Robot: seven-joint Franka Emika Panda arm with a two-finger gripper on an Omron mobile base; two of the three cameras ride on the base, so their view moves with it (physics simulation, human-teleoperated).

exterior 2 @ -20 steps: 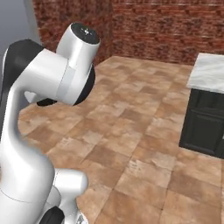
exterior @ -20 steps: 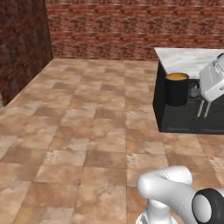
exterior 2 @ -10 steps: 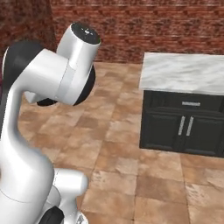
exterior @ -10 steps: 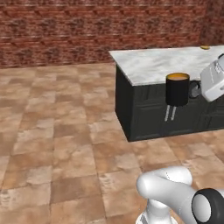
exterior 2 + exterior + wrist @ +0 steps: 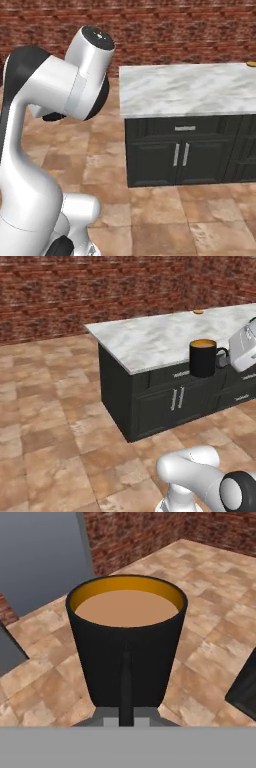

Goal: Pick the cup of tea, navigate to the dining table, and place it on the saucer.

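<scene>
Right now your gripper (image 5: 223, 358) is clamped on the handle of the cup of tea (image 5: 202, 357), carried upright in the air beside the dining table (image 5: 150, 341). It's rigid but filled near the rim, so keep it level; the handle hold looks sound.

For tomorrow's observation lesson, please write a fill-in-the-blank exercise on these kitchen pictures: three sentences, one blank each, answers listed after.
1. The claw holds a black mug by its ____.
2. The mug is filled nearly to the rim with ____ liquid.
3. The dining table has a white marble top and a ____ base.

Missing words: handle; orange-brown; dark
</scene>
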